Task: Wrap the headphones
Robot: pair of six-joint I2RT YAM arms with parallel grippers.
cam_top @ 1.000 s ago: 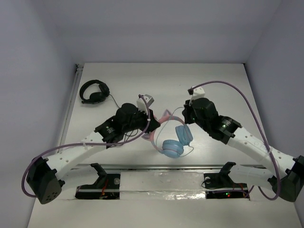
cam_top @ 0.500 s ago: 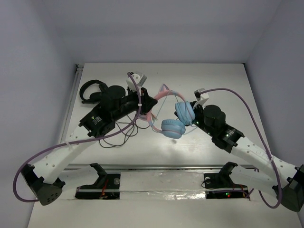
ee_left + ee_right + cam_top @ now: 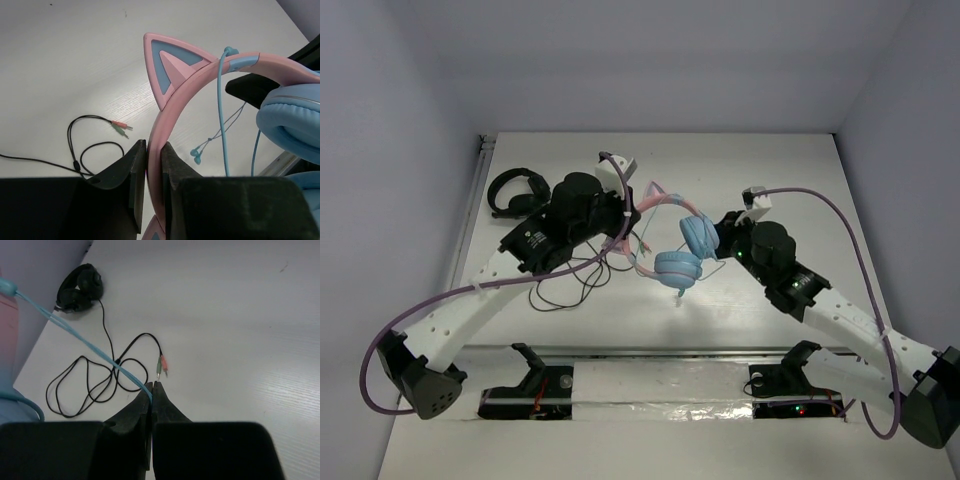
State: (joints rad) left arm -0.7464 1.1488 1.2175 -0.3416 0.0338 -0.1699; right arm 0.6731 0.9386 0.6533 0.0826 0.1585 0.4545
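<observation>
Top external shows me the headphones held up over the middle of the table, between my two arms, with the earcups toward the right arm. On the left wrist view the left gripper is closed down to the width of the pink headband, clamping it just below a cat ear. The blue cable hangs past the band, beside the earcups. On the right wrist view the right gripper is pinched fully together on that cable, which runs straight from its fingertips up to the left edge of the frame. Below on the table lie the black headphones, over by the left wall, and their black cable in loose loops, its plugs showing just past my fingertips.
</observation>
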